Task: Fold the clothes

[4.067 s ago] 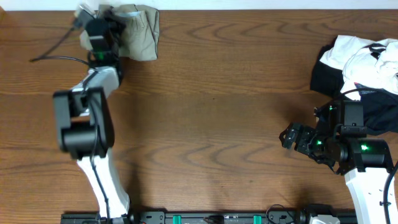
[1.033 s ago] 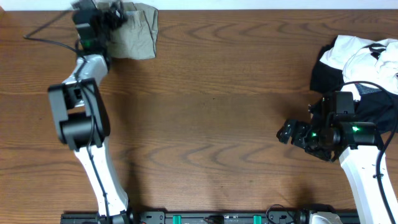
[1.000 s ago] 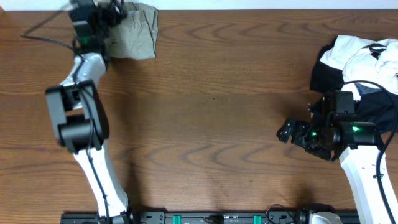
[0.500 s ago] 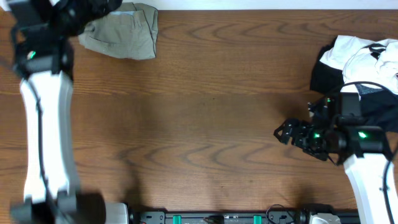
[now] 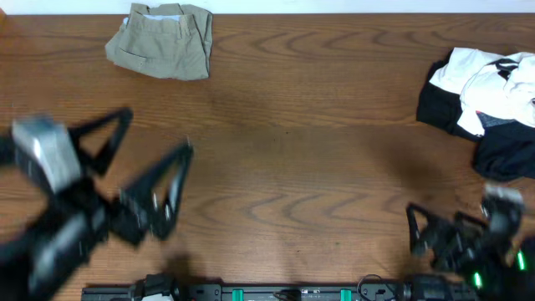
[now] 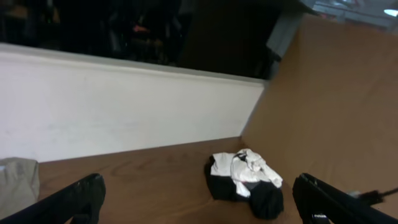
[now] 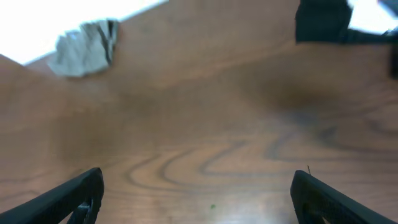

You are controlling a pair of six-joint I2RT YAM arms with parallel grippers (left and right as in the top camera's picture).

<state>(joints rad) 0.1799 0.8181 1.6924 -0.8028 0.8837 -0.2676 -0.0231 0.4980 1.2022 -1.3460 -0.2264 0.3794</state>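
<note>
The clothes [image 5: 163, 40], a khaki garment, lie folded in a compact rectangle at the table's far left; they also show at the left edge of the left wrist view [image 6: 15, 183] and small and far in the right wrist view [image 7: 84, 50]. My left gripper [image 5: 157, 131] is blurred, raised over the near left of the table, well apart from the clothes, open and empty [image 6: 199, 208]. Near the front right edge my right gripper [image 5: 415, 234] stands open over bare wood [image 7: 199, 202].
A heap of black and white garments [image 5: 489, 92] lies at the far right and also shows in the left wrist view [image 6: 245, 183]. A white wall [image 6: 124, 106] runs behind the table's far edge.
My left arm has left the khaki garment and swung down to the near left, blurred in motion. The right arm has drawn back to the front right corner. The garment lies free.
</note>
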